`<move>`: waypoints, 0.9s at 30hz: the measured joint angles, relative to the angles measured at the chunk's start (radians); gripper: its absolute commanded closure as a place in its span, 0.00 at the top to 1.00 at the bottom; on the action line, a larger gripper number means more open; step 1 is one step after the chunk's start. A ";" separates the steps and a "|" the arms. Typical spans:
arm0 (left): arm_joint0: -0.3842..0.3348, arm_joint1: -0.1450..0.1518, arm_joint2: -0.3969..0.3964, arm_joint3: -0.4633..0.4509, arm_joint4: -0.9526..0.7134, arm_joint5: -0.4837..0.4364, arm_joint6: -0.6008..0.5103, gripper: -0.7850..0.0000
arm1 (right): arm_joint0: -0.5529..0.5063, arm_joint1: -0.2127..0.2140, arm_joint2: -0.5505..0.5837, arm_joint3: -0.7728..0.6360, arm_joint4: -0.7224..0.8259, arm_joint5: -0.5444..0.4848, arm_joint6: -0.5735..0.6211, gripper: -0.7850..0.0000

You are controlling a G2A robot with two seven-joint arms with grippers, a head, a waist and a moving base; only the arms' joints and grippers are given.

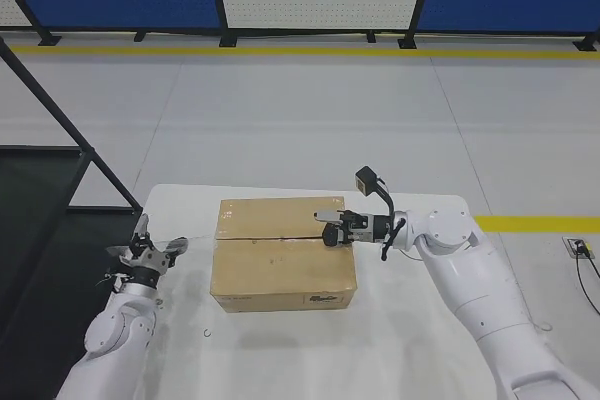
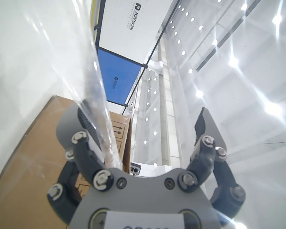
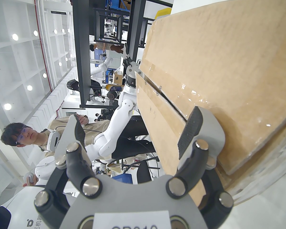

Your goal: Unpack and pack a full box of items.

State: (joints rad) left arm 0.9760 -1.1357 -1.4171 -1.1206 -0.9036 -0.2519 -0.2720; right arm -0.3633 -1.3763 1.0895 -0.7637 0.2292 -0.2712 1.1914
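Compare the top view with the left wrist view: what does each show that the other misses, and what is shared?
Top view adds the open right gripper over the seam of the cardboard box. Left wrist view adds a clear tape strip clinging to one finger of the left gripper. Both show the box and that gripper, open.

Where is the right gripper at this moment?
In the top view, the right gripper is over the cardboard box, at the right end of its top seam.

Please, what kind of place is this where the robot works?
Probably a robot test hall or lab: blue partition panels fence the work area, yellow floor tape marks its border, and a cardboard box sits on a white table.
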 measured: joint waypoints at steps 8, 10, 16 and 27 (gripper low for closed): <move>0.001 -0.001 -0.047 -0.022 -0.037 0.019 -0.021 1.00 | 0.000 0.000 0.000 0.000 0.000 0.000 0.000 1.00; -0.006 -0.002 -0.056 -0.021 -0.046 0.026 -0.027 1.00 | 0.000 0.000 0.000 0.000 0.000 0.000 0.000 1.00; -0.038 -0.005 -0.071 0.001 -0.063 0.050 -0.046 1.00 | 0.000 0.000 0.000 0.000 0.000 0.000 0.000 1.00; -0.156 -0.020 -0.029 0.128 -0.008 0.111 -0.026 1.00 | 0.000 0.000 0.000 0.000 0.000 0.000 0.000 1.00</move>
State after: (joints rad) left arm 0.8198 -1.1559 -1.4462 -0.9930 -0.9112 -0.1410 -0.2975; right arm -0.3633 -1.3763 1.0895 -0.7637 0.2292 -0.2712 1.1914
